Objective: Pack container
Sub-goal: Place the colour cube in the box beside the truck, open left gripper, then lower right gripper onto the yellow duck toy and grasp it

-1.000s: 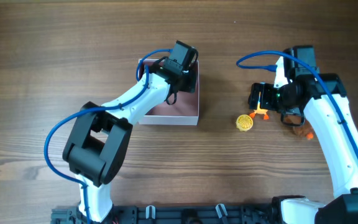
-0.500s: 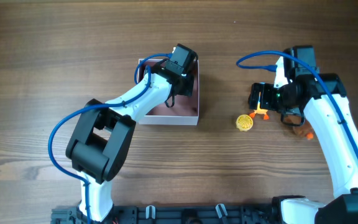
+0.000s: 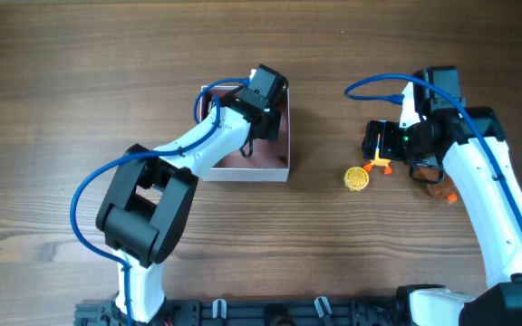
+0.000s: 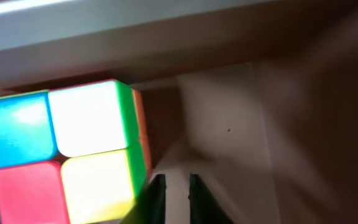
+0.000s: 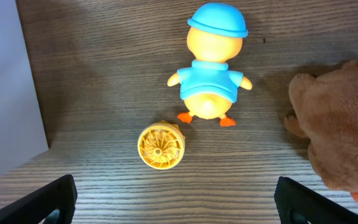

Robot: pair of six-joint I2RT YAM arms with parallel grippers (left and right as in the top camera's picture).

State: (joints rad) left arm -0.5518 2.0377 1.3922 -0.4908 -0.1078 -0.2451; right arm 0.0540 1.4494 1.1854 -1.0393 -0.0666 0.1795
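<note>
Container (image 3: pixel 247 175): lies flat on the wooden table (image 3: pixel 62 91). Holds a multicoloured cube (image 4: pixel 61 155) near an inner wall.

Left gripper (image 4: pixel 176 193): reaches inside the container beside the cube, tips nearly together on nothing.

Right gripper (image 5: pixel 176 202): hovers right of the container, well apart from it, fingers spread wide above a yellow wheel (image 5: pixel 161 145), a blue-capped duck figure (image 5: pixel 211 68) and a brown plush (image 5: pixel 340 130).

Overhead is looking straight down at the table (image 3: pixel 62 91). Left wrist is peering closely into the container (image 4: pixel 229 124). Right wrist is facing downward nearby, sharing the yellow disc (image 5: pixel 160 146) with overhead.
</note>
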